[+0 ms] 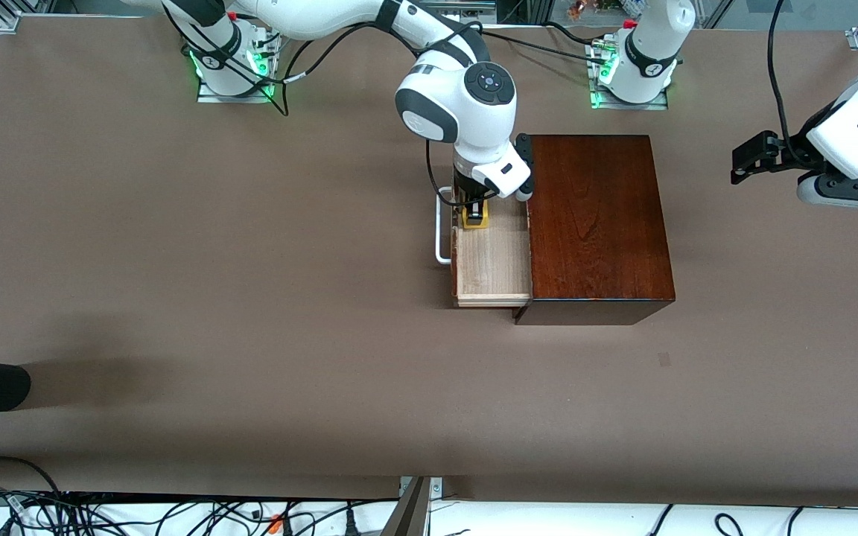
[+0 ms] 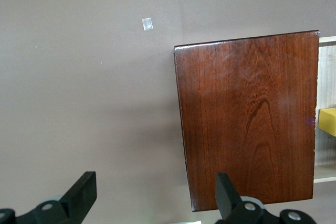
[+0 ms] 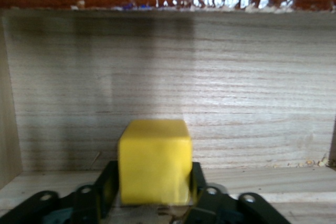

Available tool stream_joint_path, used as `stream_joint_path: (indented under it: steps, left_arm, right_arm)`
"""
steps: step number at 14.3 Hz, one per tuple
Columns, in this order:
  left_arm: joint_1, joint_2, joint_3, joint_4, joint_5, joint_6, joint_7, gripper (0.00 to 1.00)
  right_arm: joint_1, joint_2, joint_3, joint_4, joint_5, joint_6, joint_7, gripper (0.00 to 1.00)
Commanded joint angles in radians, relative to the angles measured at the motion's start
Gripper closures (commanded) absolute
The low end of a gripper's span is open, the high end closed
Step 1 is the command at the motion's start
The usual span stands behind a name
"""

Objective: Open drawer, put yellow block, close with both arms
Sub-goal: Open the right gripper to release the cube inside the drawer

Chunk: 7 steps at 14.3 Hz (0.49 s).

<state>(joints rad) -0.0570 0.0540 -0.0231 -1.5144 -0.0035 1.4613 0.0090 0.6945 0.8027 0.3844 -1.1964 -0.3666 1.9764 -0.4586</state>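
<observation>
The drawer stands pulled out of the dark box, and the right gripper is down inside it. If the arm lifts too early, a finger could drag the yellow block up or tip it. The fingers flank the block closely; I cannot tell whether they grip it. The left gripper waits open above the table beside the box.
</observation>
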Motion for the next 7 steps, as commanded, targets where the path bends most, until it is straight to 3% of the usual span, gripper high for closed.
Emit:
stream_joint_path:
  steps: [1,7]
  left_arm:
    - [0.003,-0.010,-0.001,-0.001,-0.012,0.004,0.008,0.00]
    - [0.003,-0.010,0.000,-0.001,-0.012,0.001,0.008,0.00]
  right_arm:
    - [-0.010,-0.016,0.005,-0.015,0.021,-0.011,-0.017,0.00]
    - [-0.009,-0.054,0.010,0.039,0.049,-0.092,-0.003,0.00]
